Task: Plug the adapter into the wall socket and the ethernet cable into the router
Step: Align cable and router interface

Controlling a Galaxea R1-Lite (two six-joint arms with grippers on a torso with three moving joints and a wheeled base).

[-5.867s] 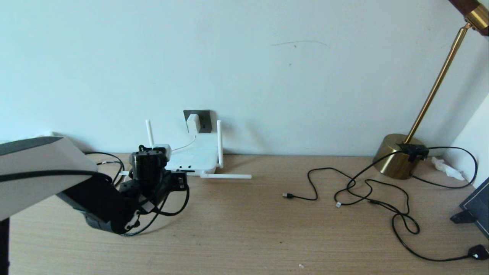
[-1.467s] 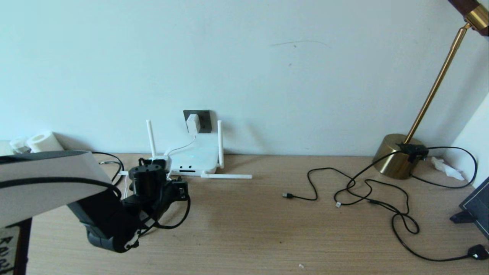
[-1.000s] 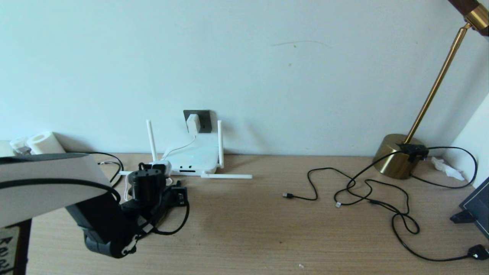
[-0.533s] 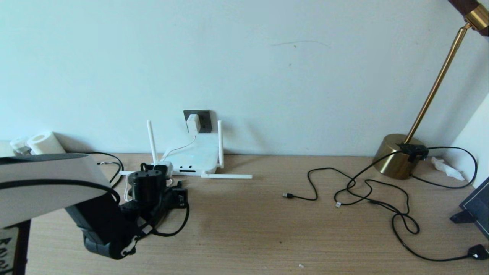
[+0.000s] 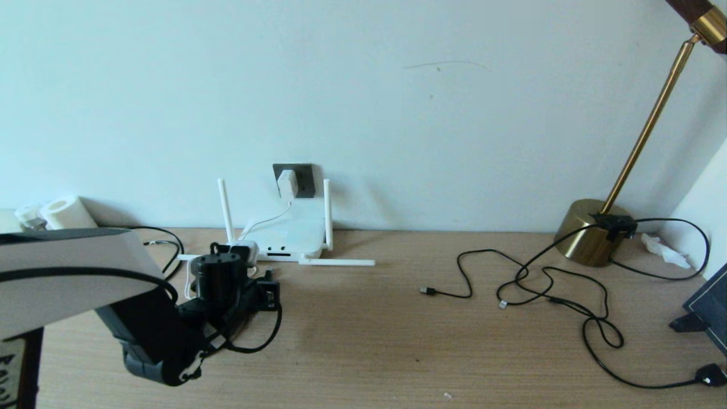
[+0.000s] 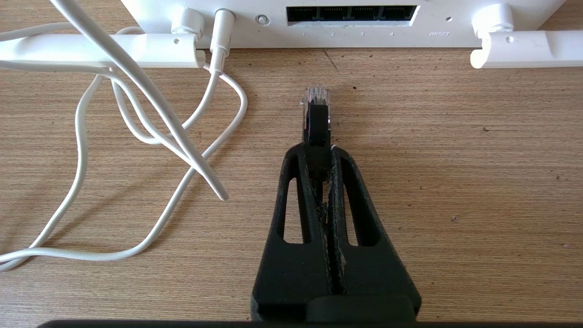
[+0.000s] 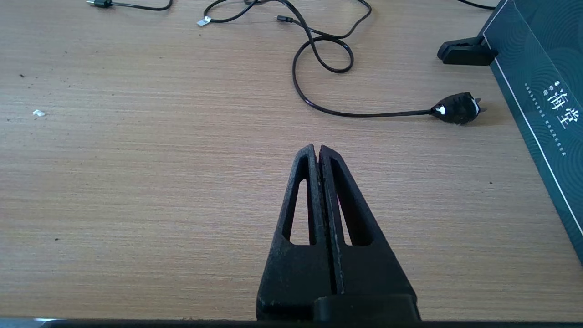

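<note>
The white router (image 5: 289,233) lies against the wall, two antennas upright and two folded flat on the desk. Its row of dark ports (image 6: 351,13) faces my left gripper (image 6: 318,148). That gripper is shut on the ethernet cable's black connector (image 6: 316,120), whose clear tip (image 6: 315,94) points at the ports, a short gap away. The white adapter (image 5: 287,183) sits in the dark grey wall socket (image 5: 304,177). Its thin white cord (image 6: 136,114) loops beside the gripper and runs into the router. My right gripper (image 7: 318,150) hovers shut and empty over bare desk.
Thin black cords (image 5: 539,284) with small plugs sprawl across the right of the desk, near a brass lamp base (image 5: 590,230). A black plug (image 7: 455,114) and a dark box (image 7: 542,91) lie ahead of the right gripper. A white roll (image 5: 62,211) stands at the far left.
The left arm has drawn back from the router's front towards me and sunk lower, still holding the connector. It barely moved in the last half second.
</note>
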